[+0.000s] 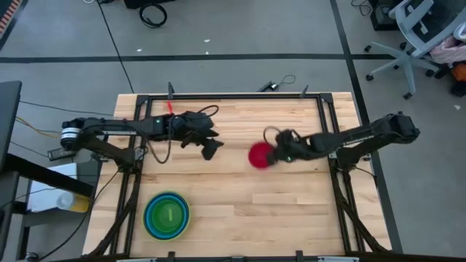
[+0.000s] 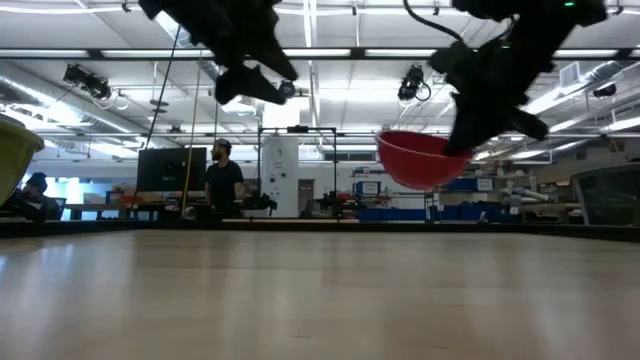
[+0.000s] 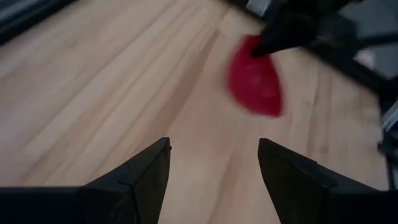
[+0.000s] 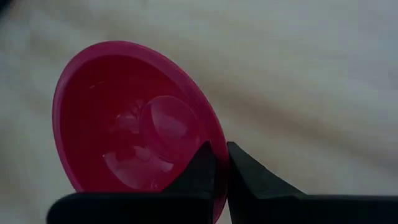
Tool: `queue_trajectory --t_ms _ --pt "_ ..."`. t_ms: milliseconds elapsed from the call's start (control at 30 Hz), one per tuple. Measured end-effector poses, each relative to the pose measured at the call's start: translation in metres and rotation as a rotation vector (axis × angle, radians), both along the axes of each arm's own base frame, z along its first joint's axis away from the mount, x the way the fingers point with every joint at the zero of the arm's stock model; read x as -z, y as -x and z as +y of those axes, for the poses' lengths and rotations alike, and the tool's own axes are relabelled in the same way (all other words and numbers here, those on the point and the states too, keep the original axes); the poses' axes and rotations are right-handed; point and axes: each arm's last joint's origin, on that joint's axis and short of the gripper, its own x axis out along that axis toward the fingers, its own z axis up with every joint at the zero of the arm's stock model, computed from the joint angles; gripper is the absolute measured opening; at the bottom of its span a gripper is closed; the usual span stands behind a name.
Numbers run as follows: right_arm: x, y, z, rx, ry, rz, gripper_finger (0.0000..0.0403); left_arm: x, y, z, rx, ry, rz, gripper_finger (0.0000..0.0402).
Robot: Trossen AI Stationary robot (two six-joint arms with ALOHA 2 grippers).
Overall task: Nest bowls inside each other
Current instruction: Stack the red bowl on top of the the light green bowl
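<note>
A small red-pink bowl point(image 1: 259, 156) hangs above the middle of the table, and my right gripper point(image 1: 275, 154) is shut on it; the low view shows the red-pink bowl point(image 2: 425, 158) well clear of the tabletop. A stack of nested bowls point(image 1: 167, 215), lime green outside with blue and small green inside, rests on its base near the table's front left. My left gripper point(image 1: 211, 148) hovers open left of centre, above the table, with nothing between its fingers. My right gripper pinches the red-pink bowl's rim point(image 4: 214, 140) on the side toward the table's right, one finger inside the bowl and one outside. The fingers slant down from the right. The bowl is lifted clear of the table, tilted, its opening up.
The lime-green bowl's edge point(image 2: 18, 150) shows at the low view's left. Cables point(image 1: 156, 138) trail by the left arm. Bare wood lies between the stack and the grippers. People stand in the room beyond the table's far edge.
</note>
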Motion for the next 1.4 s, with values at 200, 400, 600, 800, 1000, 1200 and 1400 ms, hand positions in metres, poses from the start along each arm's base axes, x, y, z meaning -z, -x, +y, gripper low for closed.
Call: queue_trajectory --t_ms 200,400,600,800,1000,1200,1400 --pt "-0.021 -0.031 -0.032 0.126 0.195 -0.03 0.0023 0.017 -0.033 0.019 -0.05 -0.023 -0.107 0.0245" --pt "-0.033 -0.061 -0.048 0.07 0.33 0.04 0.0026 0.022 -0.049 0.036 -0.082 -0.088 -0.192 0.0245" --pt "-0.047 -0.082 -0.058 0.049 0.4 0.043 0.0027 0.028 -0.049 0.045 -0.089 -0.165 -0.146 0.0239" --pt "-0.065 -0.092 -0.061 -0.018 0.457 0.037 0.0029 0.032 -0.044 0.056 -0.191 -0.18 -0.098 0.0165" --pt "-0.074 -0.094 -0.061 -0.063 0.462 0.016 0.0038 0.031 -0.042 0.062 -0.271 -0.138 -0.107 0.0046" --pt "-0.094 -0.091 -0.065 -0.162 0.278 -0.193 0.0119 0.035 -0.032 0.06 -0.19 -0.13 0.048 0.0013" --pt "-0.128 -0.076 -0.069 -0.144 0.295 -0.385 0.0209 0.019 0.011 0.045 0.11 -0.119 0.403 0.001"
